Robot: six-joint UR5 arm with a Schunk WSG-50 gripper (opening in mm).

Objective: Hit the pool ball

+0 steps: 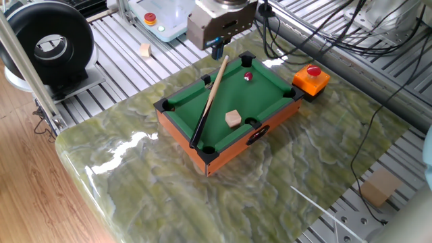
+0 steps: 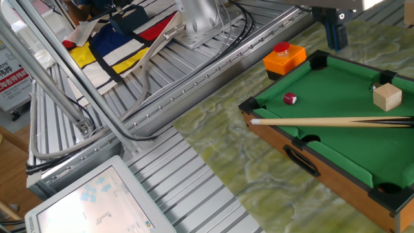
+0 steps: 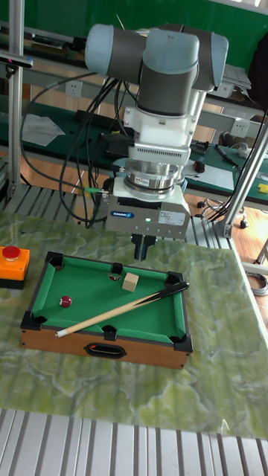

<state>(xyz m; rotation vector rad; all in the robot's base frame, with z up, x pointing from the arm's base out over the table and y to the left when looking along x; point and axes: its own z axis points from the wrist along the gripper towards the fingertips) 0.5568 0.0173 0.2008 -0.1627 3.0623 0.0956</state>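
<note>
The gripper (image 3: 141,248), fingers pressed together and empty, hangs high above the mini pool table (image 3: 104,349); the pool ball (image 3: 65,301) rests apart.

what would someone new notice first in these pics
The miniature pool table in the middle of the green marbled tabletop catches the eye first, with a long cue stick lying diagonally across its felt. A tiny dark-red pool ball and a tan wooden cube sit on the felt. The pincer hangs above the table's far rail, and a red button on an orange box stands beside one end.
</note>
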